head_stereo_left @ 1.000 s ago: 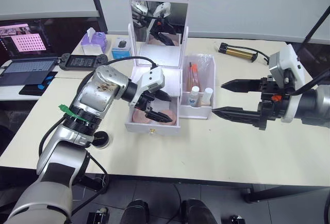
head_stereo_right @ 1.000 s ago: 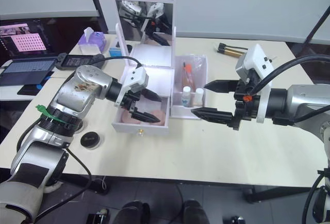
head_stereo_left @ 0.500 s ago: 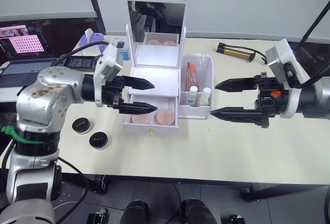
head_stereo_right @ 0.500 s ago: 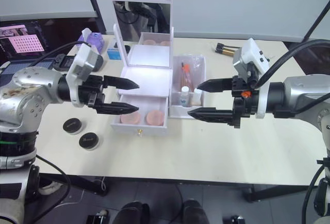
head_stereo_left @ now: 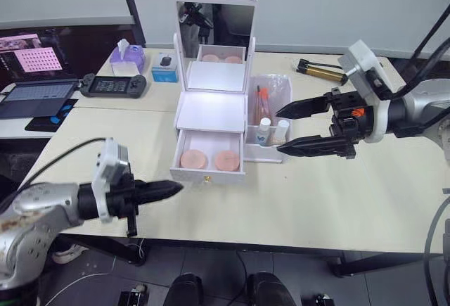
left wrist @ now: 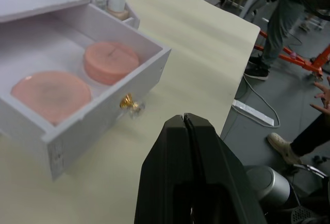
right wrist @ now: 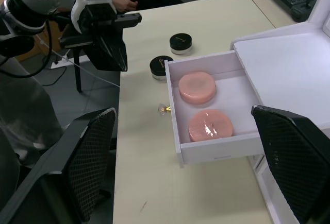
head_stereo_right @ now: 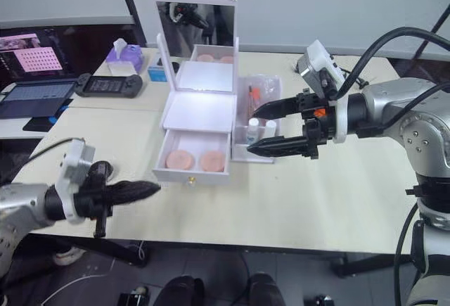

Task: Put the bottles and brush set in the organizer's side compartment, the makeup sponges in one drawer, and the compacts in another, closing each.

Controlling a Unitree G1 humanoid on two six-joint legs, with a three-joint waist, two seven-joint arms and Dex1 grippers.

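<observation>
Here the organizer (head_stereo_left: 211,119) stands on the table (head_stereo_left: 337,193) with its mirror upright and its upper drawer (head_stereo_left: 208,163) pulled out toward the front edge. Inside that open drawer lie the two makeup sponges (head_stereo_left: 209,159), flat and side by side, apart from each other. Just beside the drawer stack, on the robot's right, the side compartment (head_stereo_left: 270,119) holds the brush set (head_stereo_left: 263,102) leaning upright at the back and the two bottles (head_stereo_left: 272,129) standing at the front with their caps up. The left gripper (head_stereo_left: 163,190) sits low near the front edge of the table, off to the robot's left of the drawer and clear of it; its two black fingers are pressed together with nothing between them, and the left wrist view looks past them to the drawer's gold knob (left wrist: 127,102). The right gripper (head_stereo_left: 288,129) hangs over the table just to the right of the side compartment, fingers spread wide apart and holding nothing, tips pointing at the bin. Two round black compacts (right wrist: 171,53) rest on the table beyond the drawer's left side, near each other. A gold-and-black pump (head_stereo_left: 320,72) lies at the far right of the table, well apart from the organizer.
</observation>
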